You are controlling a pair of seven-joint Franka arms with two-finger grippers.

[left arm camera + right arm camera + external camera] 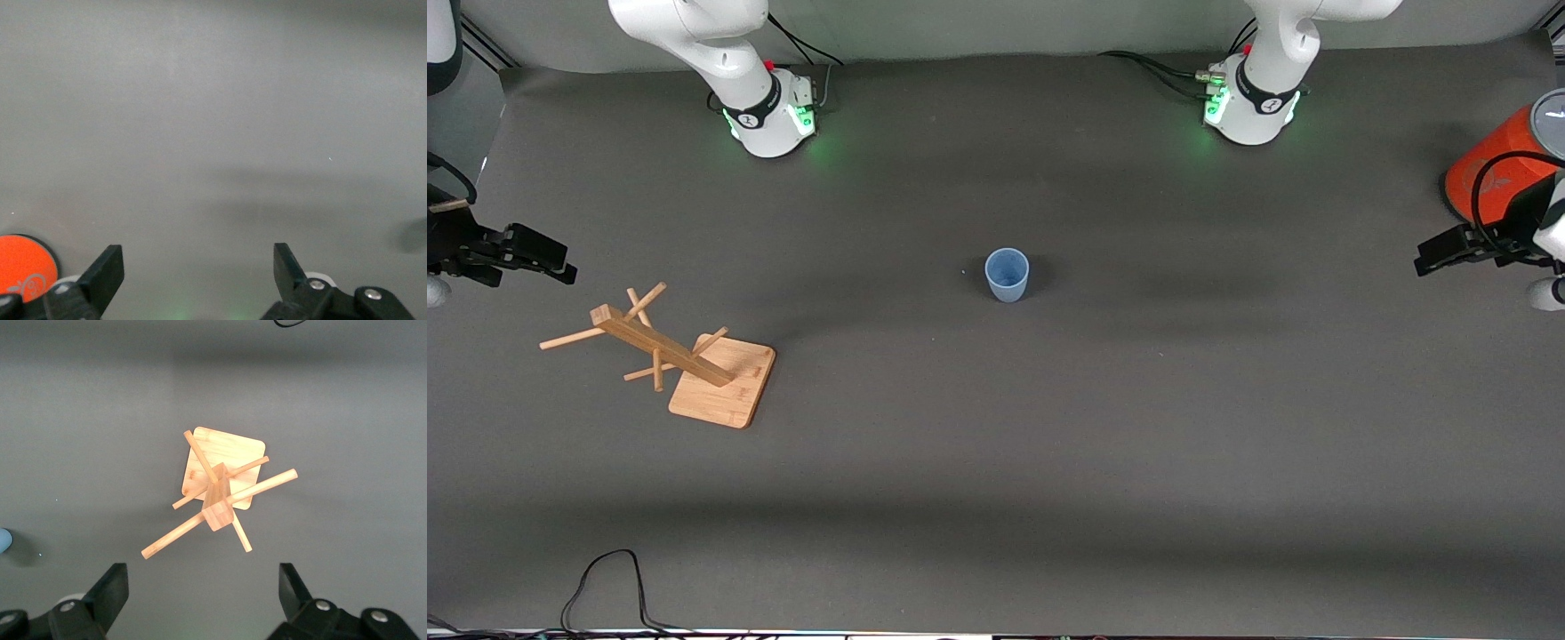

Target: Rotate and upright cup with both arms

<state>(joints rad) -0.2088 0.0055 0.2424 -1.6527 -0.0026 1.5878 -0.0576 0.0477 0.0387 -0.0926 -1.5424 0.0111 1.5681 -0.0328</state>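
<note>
Bamboo mug tree (685, 351) on its square base sits nearest the front camera, toward the right arm's end of the table. Pale-blue cup (1007, 274) stands upright mid-table, mouth up, touching nothing. Right gripper (560, 269) hangs high over the table by the mug tree, fingers (110, 590) spread wide and holding nothing. Left gripper (1424, 262) is up at its own end beside what looks like an orange cylinder (1489, 169), fingers (107, 273) apart too.

White arms (720, 44), green-lit bases (778, 116), black pincers (200, 600).
</note>
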